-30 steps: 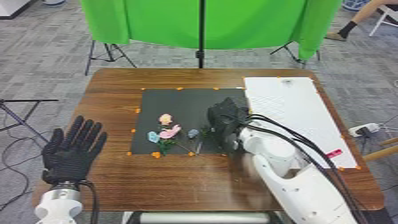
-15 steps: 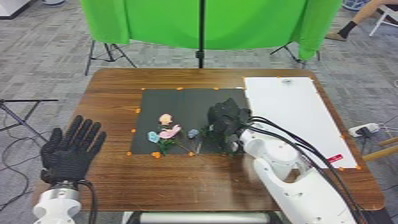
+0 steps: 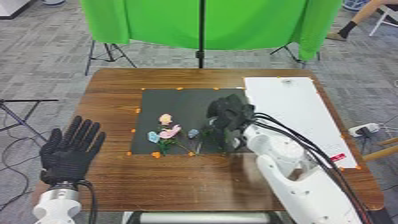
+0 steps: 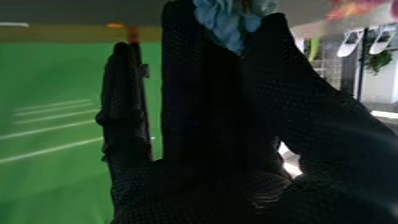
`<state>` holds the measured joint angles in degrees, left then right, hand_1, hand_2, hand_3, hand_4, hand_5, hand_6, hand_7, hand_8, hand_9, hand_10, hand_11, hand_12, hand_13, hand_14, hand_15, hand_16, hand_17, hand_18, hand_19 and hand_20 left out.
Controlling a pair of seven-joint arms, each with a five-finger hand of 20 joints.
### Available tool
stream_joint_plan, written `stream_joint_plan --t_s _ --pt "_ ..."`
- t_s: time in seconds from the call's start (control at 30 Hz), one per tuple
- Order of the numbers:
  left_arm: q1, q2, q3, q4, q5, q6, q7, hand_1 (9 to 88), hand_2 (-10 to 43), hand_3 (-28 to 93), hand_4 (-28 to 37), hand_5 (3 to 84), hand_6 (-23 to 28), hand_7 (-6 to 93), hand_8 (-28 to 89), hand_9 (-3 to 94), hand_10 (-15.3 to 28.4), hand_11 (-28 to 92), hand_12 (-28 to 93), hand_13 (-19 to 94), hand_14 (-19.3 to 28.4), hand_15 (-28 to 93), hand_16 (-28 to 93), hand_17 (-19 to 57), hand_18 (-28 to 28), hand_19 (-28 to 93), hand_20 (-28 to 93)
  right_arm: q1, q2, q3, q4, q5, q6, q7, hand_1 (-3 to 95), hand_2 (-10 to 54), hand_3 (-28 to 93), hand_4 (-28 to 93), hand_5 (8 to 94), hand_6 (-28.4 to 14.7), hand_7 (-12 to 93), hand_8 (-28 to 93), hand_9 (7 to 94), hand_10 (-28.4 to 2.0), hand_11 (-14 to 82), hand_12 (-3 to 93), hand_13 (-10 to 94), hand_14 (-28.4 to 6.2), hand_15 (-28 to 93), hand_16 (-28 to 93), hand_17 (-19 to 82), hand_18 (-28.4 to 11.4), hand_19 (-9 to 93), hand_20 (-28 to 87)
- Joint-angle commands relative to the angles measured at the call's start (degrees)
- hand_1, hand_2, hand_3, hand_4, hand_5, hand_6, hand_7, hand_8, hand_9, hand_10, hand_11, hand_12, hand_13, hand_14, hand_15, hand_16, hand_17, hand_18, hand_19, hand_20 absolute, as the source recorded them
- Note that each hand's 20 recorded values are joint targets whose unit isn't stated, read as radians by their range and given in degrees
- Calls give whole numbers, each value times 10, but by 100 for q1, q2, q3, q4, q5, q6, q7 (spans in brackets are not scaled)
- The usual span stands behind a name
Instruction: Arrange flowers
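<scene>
Shifted, right hand point(image 3: 233, 114) pinches blue flower point(image 4: 228, 24).

1. The place looked like a robotics lab or a recording studio, set up in a room with a grey patterned floor point(image 3: 44, 65).
2. Two white robot arms point(image 3: 311, 192) with black cables point(image 3: 298, 136) came in over the near edge of a brown wooden surface point(image 3: 187, 185).
3. Orange marks point(image 3: 156, 155) ran around a dark sheet point(image 3: 178, 105) and along a white sheet point(image 3: 289, 112) on it.
4. Beyond the far edge hung a bright green backdrop point(image 3: 142, 25), with a black stand point(image 3: 201, 54) before it.
5. Past the left edge, loose wires point(image 3: 18, 170) trailed over the floor.
</scene>
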<state>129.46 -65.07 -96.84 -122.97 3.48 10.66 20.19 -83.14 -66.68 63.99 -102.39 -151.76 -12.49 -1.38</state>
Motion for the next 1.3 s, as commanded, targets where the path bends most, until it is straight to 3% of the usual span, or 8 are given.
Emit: stream_joint_plan --t_s 0.03,0.23,0.47,0.63,0.97,1.17,1.3 --pt "76 -51 30 54 -8 28 9 276 113 779 -283 449 90 90 -94 398 151 183 91 309 164 332 -73 -76 142 365 119 65 47 1 16 -5 87 -6 565 -95 711 -283 654 37 159 -140 692 -86 117 149 651 -52 349 353 246 -193 692 279" --pt "32 -21 34 75 2 16 -27 276 113 779 -283 450 90 91 -95 401 152 187 93 310 163 334 -74 -76 142 364 119 47 -25 -27 70 -32 62 21 589 -95 714 -283 670 42 150 -131 749 -87 93 208 669 -46 321 375 245 -190 678 265" --pt "56 -27 2 63 -17 42 -25 276 114 777 -283 450 90 91 -95 408 153 192 95 310 164 335 -76 -76 142 364 119 -34 -79 -29 90 -68 31 25 591 -95 723 -283 658 34 150 -131 753 -89 85 223 679 -43 319 382 246 -191 678 264" --pt "61 -51 15 56 -31 41 -21 276 114 778 -283 450 90 90 -94 408 153 191 94 310 163 335 -75 -76 142 364 119 -84 -102 -19 121 -73 34 107 585 -95 711 -283 628 32 155 -131 706 -96 126 170 671 -40 322 383 244 -193 677 260" --pt "98 -69 0 46 -36 66 -26 276 112 779 -283 449 90 90 -94 406 153 191 94 309 163 334 -76 -76 142 364 120 -205 -91 48 116 45 69 279 587 -95 706 -283 575 18 153 -137 654 -98 122 152 657 -37 327 375 241 -192 675 256" --pt "119 -92 11 36 -27 49 5 275 112 779 -283 449 90 90 -94 406 153 192 94 309 163 334 -75 -77 143 365 120 -203 -85 71 0 84 -99 260 516 -95 774 -283 535 7 147 -134 607 -105 112 142 618 -57 377 312 232 -193 675 247" --pt "156 -92 -3 12 -38 111 24 280 105 781 -283 449 90 90 -94 406 153 192 94 309 163 336 -75 -77 143 364 119 -178 -46 95 -55 59 -196 215 455 -95 828 -283 521 0 142 -131 578 -117 103 140 565 -91 381 202 219 -198 658 231"
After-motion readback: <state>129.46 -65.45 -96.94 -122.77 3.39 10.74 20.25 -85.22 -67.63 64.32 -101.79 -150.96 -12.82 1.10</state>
